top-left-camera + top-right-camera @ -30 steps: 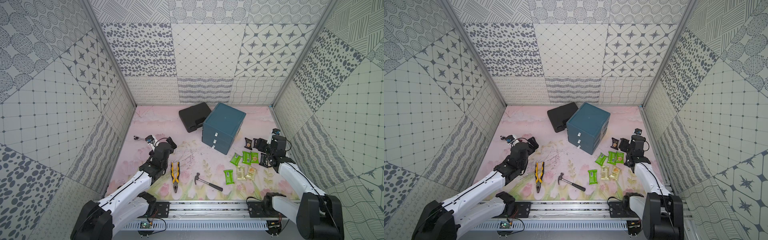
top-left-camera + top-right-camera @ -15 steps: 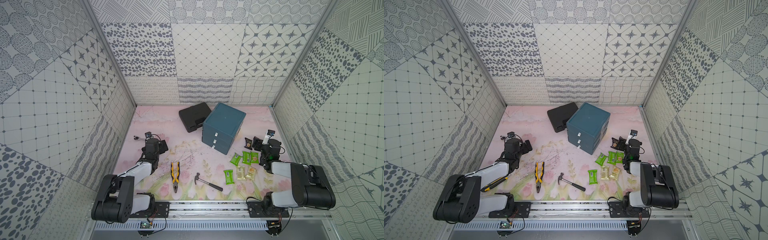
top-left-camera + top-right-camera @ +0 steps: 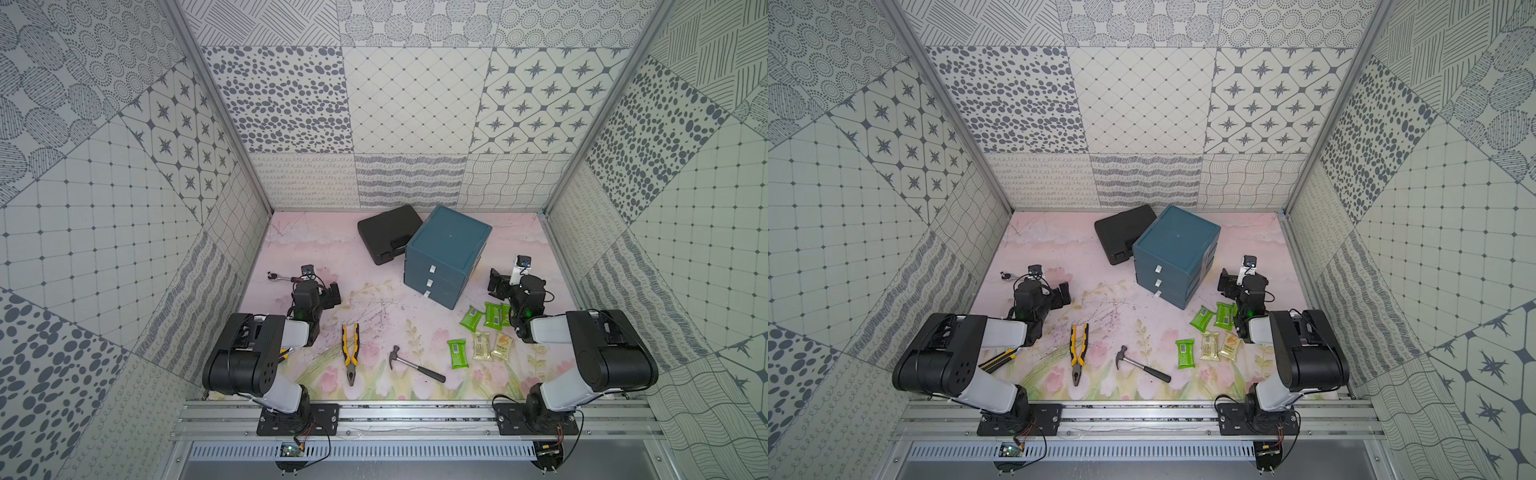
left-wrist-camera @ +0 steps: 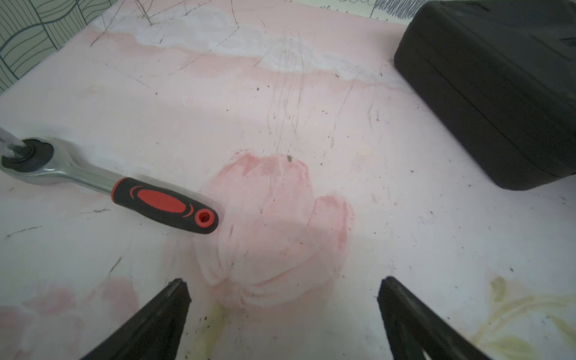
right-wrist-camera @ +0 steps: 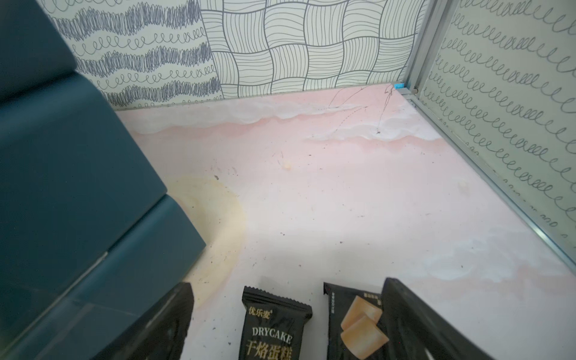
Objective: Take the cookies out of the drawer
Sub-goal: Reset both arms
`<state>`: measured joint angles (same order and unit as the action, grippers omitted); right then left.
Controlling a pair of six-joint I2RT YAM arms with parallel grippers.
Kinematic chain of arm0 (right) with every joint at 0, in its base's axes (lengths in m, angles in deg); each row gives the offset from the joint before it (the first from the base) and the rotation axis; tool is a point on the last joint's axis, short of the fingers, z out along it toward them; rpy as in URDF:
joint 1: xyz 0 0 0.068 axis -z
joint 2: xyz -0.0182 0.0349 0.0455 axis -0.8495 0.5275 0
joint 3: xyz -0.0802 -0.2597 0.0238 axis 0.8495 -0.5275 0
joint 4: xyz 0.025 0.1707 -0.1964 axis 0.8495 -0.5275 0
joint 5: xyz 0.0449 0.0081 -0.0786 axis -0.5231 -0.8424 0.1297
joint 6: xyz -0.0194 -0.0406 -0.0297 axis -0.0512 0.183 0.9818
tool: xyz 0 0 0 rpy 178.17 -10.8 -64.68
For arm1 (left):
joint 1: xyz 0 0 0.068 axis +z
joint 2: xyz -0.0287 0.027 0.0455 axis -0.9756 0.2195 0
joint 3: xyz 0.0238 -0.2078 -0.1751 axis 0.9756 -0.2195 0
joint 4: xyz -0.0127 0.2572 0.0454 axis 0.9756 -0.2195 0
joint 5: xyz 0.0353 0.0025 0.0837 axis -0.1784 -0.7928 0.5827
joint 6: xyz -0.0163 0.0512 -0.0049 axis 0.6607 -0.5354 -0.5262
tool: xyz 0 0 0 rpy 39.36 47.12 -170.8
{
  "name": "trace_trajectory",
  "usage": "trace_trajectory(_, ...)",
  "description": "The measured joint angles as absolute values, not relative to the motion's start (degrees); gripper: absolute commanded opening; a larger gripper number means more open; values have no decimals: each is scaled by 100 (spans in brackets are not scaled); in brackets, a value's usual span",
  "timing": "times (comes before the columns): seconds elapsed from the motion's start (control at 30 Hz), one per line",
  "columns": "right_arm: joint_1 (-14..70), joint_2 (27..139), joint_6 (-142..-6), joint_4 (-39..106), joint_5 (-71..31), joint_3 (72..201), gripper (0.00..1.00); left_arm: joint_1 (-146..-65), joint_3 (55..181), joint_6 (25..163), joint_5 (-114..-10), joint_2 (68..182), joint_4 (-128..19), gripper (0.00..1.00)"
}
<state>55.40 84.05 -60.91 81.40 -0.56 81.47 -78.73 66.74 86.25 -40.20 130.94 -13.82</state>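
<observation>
The right gripper [image 5: 286,285] has just gone from half closed to wide open and holds nothing. Two black cookie packets [image 5: 274,327] lie flat on the mat [image 3: 374,291] beneath it, one between the fingertips and the other partly under a finger. Both arms have folded back toward their bases over the last second. The left gripper [image 4: 282,280] is wide open and empty over bare mat, with the ratchet [image 3: 282,277] at about its 9 o'clock in a top view. The green packets [image 3: 493,316] and the beige packets [image 3: 481,345] lie at 5 o'clock from the drawer unit [image 3: 446,253], whose three drawers all look shut. This was probably the last cookie being set down, though the shut drawers hide whether any remain.
</observation>
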Motion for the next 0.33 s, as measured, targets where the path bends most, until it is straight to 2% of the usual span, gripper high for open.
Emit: trace_trajectory(0.33,5537,8405,-6047,8033,18,8149,99,-7877,6674,8501,-4098,13112,-1082,99)
